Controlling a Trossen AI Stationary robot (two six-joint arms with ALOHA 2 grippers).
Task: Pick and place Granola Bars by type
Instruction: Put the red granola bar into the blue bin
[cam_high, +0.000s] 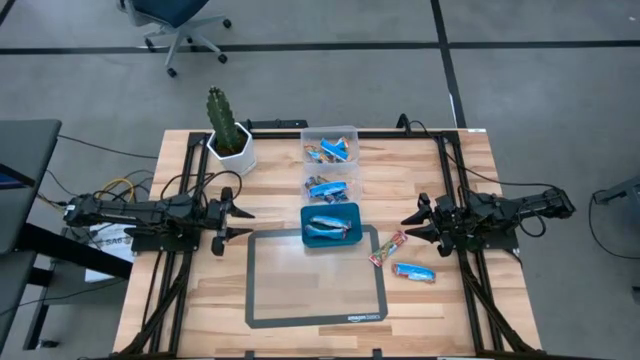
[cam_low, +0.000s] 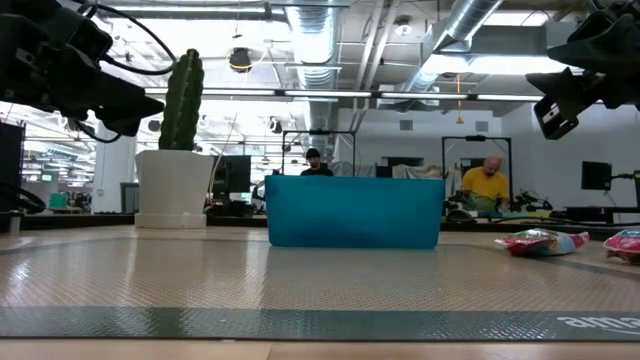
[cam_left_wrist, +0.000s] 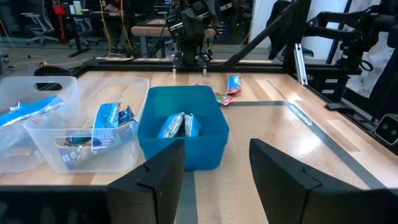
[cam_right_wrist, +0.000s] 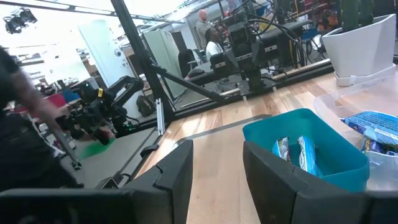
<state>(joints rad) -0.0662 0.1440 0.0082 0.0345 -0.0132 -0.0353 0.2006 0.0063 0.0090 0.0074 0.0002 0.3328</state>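
Fingers spread on both grippers, left gripper (cam_high: 240, 222) and right gripper (cam_high: 409, 225), holding nothing, hovering at opposite table edges. 2 Granola Bars (cam_high: 401, 257) lie near right gripper; others fill teal tray (cam_high: 351, 212) and 2 clear bins (cam_high: 329, 132).

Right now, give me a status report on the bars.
Left gripper and right gripper open, empty, raised at table sides. Two bars loose on table: red, blue. Rest in teal bin and clear bins. Nothing blocking.
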